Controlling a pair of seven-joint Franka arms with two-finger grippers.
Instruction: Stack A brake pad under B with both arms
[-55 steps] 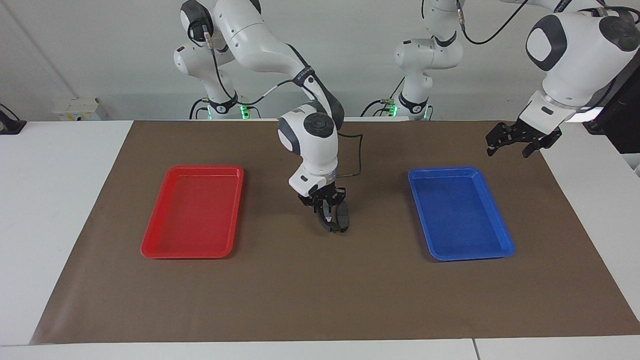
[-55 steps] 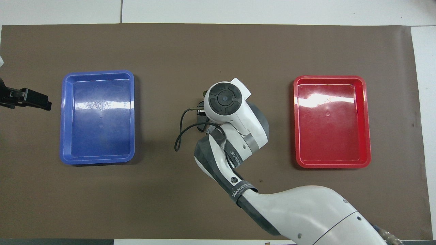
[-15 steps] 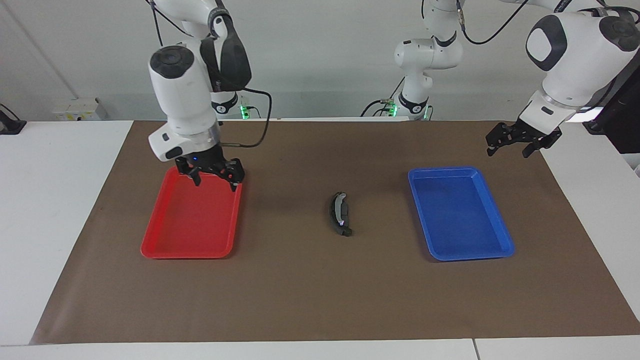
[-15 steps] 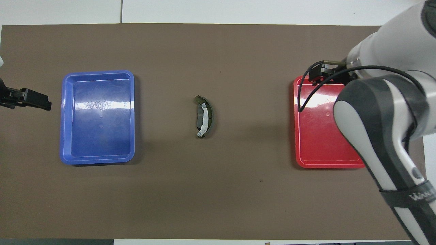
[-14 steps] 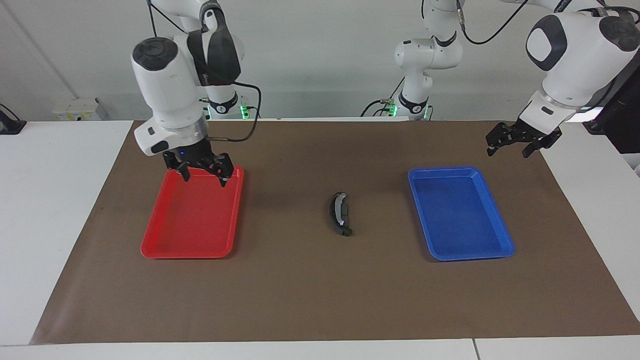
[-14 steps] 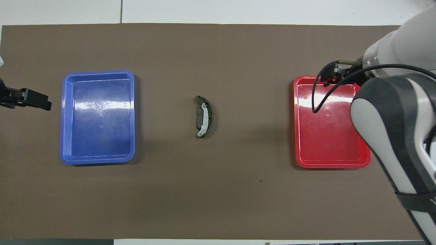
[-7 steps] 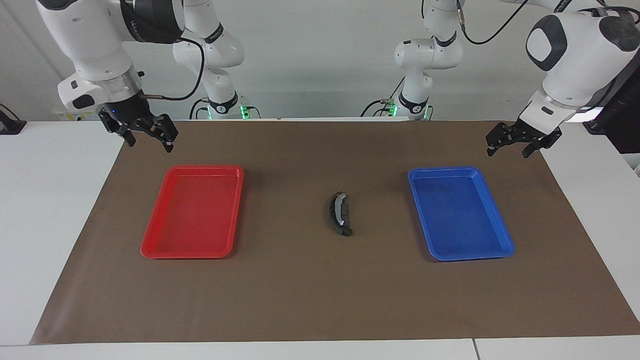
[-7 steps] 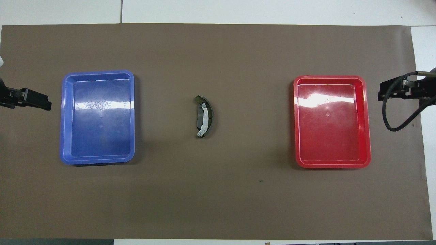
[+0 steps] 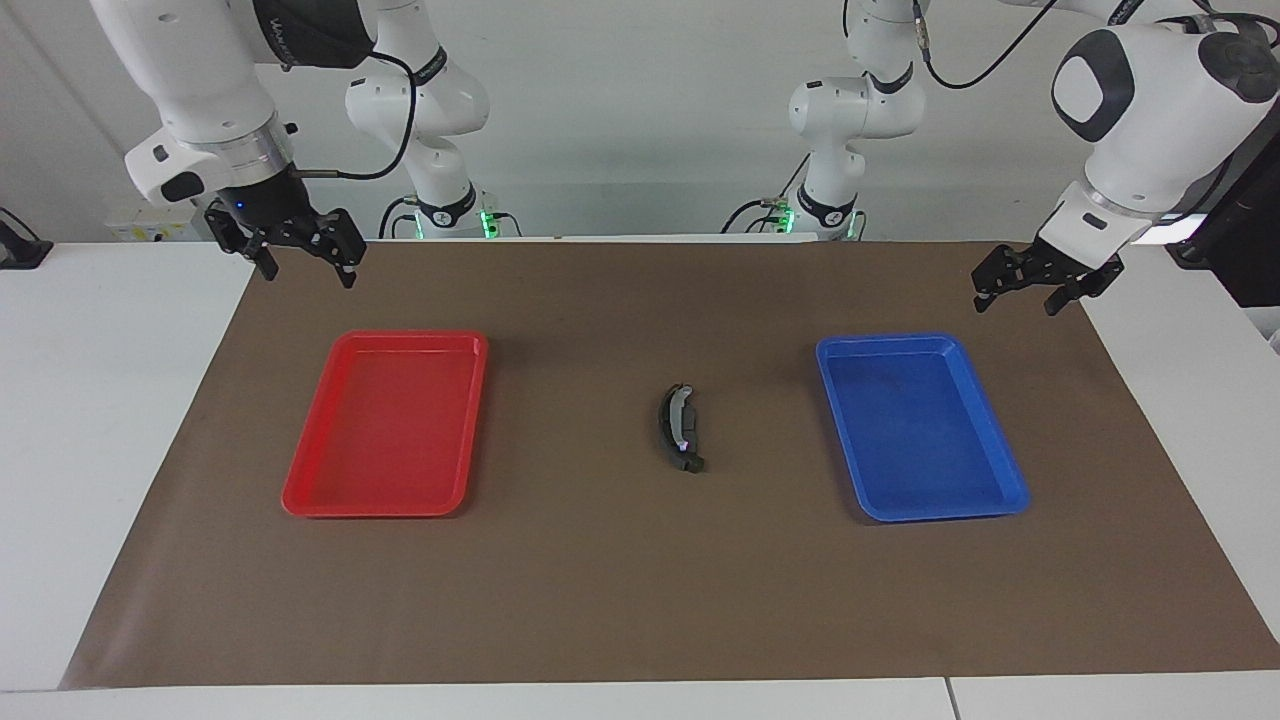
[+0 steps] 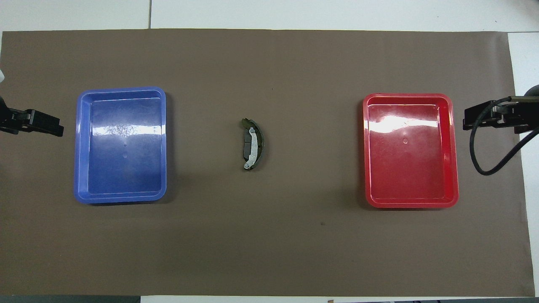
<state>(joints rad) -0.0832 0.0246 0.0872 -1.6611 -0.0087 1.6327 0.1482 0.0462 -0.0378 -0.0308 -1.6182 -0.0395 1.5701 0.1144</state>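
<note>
B (image 9: 680, 428), the long crescent with a silvery strip, lies on the brown mat midway between the two trays; it also shows in the overhead view (image 10: 252, 144). The short dark A brake pad lies under it, and only a dark edge (image 10: 244, 148) shows on the blue tray's side. My right gripper (image 9: 308, 272) is open, empty and raised over the mat's corner at the right arm's end; it also shows in the overhead view (image 10: 476, 119). My left gripper (image 9: 1015, 300) is open, empty and waits over the mat's edge beside the blue tray; it also shows in the overhead view (image 10: 50, 126).
A red tray (image 9: 330, 500) (image 10: 368, 168) lies toward the right arm's end with nothing in it. A blue tray (image 9: 1000, 470) (image 10: 80, 168) lies toward the left arm's end with nothing in it. The brown mat (image 9: 640, 600) covers the white table.
My right gripper was down at the stack in the middle; it has let go, risen and swung over the red tray to the mat's corner. The stack stays put. The left arm has not moved.
</note>
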